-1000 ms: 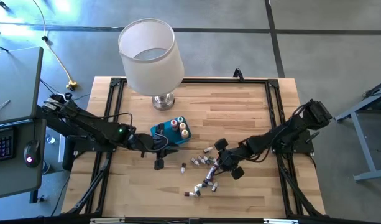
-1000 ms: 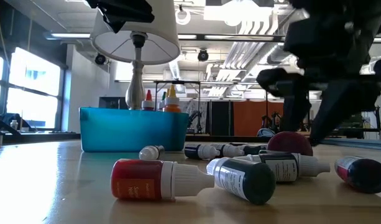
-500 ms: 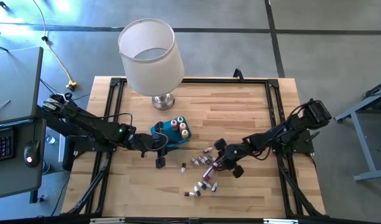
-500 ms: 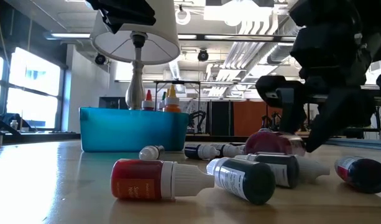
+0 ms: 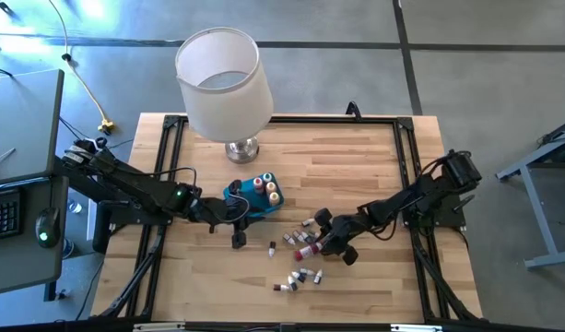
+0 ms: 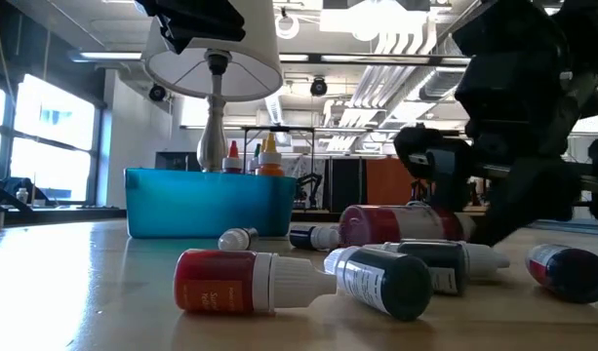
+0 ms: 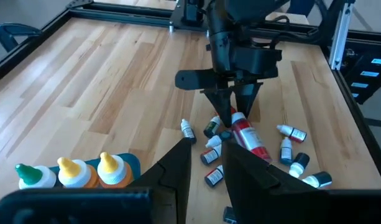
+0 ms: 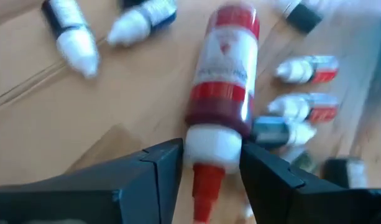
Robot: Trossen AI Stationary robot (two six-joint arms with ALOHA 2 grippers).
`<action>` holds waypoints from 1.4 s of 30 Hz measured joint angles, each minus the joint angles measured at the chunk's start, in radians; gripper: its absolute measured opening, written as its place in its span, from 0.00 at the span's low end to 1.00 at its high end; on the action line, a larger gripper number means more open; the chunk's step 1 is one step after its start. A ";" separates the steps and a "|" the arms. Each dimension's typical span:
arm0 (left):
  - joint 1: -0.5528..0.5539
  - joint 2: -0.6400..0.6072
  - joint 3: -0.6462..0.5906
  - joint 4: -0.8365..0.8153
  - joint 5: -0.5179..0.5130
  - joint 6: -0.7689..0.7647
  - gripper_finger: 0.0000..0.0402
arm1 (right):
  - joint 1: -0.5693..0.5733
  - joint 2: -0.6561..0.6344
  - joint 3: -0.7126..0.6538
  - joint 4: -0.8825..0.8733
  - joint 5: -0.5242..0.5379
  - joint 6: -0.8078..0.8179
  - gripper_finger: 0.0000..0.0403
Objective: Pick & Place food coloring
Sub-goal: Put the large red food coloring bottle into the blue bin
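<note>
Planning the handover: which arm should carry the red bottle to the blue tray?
The right: its claw already grips the red bottle. The left claw waits by the blue tray.

Bare wood lies open across the upper right of my table [image 5: 374,157] and along its lower left edge. The lamp [image 5: 222,83] blocks the upper centre. The blue tray [image 5: 238,195] and my left gripper [image 5: 234,221] stand left of centre. Scattered small bottles [image 5: 296,277] clutter the lower centre.
</note>
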 joint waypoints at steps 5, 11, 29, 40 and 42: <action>0.000 0.000 0.000 -0.002 0.001 -0.009 0.22 | 0.000 0.031 0.002 0.030 0.020 0.028 0.37; 0.000 0.000 0.000 -0.002 0.001 -0.020 0.22 | 0.001 0.027 -0.001 0.064 0.003 0.096 0.32; 0.000 0.000 0.000 -0.009 -0.021 0.007 0.22 | 0.018 -0.258 0.161 -0.356 0.238 0.202 0.29; 0.000 -0.007 0.000 -0.028 -0.015 -0.004 0.22 | 0.016 -0.046 0.834 -1.145 0.477 -0.013 0.29; -0.001 -0.020 -0.001 -0.059 -0.015 -0.016 0.22 | 0.016 0.032 0.934 -1.259 0.517 -0.041 0.29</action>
